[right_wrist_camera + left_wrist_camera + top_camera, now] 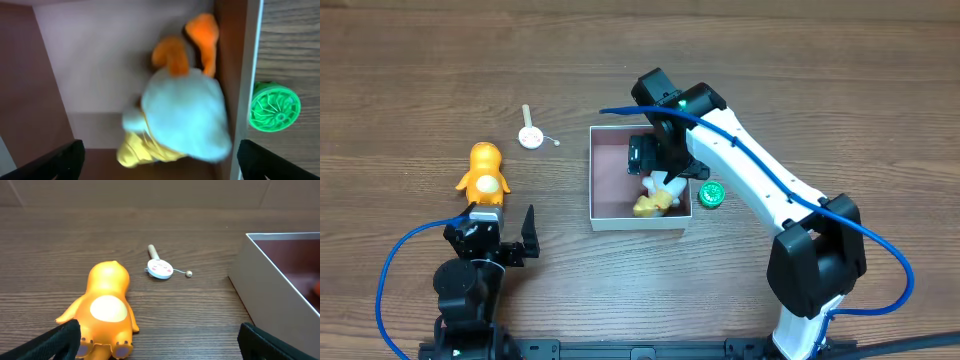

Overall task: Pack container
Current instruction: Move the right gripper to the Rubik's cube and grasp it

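Observation:
The container [610, 165] is a white-walled square box with a pink floor at mid-table. A white and yellow duck toy [658, 196] with orange feet lies in its near right corner. My right gripper [656, 160] hangs open over the box. In the right wrist view the blurred duck [185, 115] lies between the wide-apart fingers [160, 167], against the box wall [252, 50]. An orange figure toy [483, 172] lies on the table to the left. My left gripper [502, 238] is open and empty just in front of the orange toy [107, 307]; the box wall [265, 280] is at its right.
A green ribbed disc [710, 195] lies on the table just outside the box's right wall, also seen in the right wrist view [275, 107]. A small white rattle with a stick [530, 135] lies behind the orange toy, also in the left wrist view [161, 269].

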Motion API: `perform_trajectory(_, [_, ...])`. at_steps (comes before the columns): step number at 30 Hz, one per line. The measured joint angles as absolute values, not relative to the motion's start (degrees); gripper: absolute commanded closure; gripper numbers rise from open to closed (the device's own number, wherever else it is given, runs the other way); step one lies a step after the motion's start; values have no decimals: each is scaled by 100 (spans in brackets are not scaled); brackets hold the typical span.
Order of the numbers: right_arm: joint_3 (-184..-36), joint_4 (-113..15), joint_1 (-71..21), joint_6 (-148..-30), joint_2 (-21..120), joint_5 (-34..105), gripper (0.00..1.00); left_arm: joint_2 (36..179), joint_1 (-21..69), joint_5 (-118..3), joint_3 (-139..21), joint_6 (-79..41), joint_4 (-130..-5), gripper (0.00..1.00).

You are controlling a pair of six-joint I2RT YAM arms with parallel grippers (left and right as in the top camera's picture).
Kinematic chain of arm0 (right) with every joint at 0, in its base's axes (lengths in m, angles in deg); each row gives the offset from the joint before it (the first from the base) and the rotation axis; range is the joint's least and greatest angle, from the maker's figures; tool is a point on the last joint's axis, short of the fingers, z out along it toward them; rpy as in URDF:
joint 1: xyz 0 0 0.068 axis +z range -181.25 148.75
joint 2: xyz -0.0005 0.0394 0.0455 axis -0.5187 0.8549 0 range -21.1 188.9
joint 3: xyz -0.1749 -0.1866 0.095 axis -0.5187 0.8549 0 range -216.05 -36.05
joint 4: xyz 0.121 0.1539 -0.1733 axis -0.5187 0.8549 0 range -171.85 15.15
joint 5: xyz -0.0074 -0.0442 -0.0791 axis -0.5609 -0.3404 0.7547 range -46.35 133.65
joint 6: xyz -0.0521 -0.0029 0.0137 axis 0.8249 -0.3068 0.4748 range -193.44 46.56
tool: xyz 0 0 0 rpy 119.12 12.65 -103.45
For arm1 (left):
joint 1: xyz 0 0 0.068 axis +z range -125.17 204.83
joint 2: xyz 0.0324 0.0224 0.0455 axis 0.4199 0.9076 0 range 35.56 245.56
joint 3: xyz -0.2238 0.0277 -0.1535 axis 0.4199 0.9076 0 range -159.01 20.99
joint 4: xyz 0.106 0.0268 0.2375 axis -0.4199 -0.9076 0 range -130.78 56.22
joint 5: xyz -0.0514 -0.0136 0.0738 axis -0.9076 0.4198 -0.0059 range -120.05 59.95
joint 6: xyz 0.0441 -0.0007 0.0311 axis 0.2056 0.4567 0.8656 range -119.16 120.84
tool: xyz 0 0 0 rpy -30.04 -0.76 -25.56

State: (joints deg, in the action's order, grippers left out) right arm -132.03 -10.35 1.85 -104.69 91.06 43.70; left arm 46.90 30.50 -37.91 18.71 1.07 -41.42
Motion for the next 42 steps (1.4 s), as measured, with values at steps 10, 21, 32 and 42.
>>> perform_trajectory(10, [-15356,604,-693,-9452,9119,4622,0,4688,3050,-3791,1871,107,-4142,0])
perform_trajectory(21, [-15358,1330,-3222,-8904,9119,4984,0,4688,3050,-3791,1871,107,-4142,0])
perform_trajectory(32, [-15148,1042,-3675,-8180,9119,4215,0,4688,3050,-3791,1871,107,-4140,0])
perform_trajectory(42, [-14777,226,-3672,-8287,9119,4106,0,4688,3050,-3791,1871,107,-4142,0])
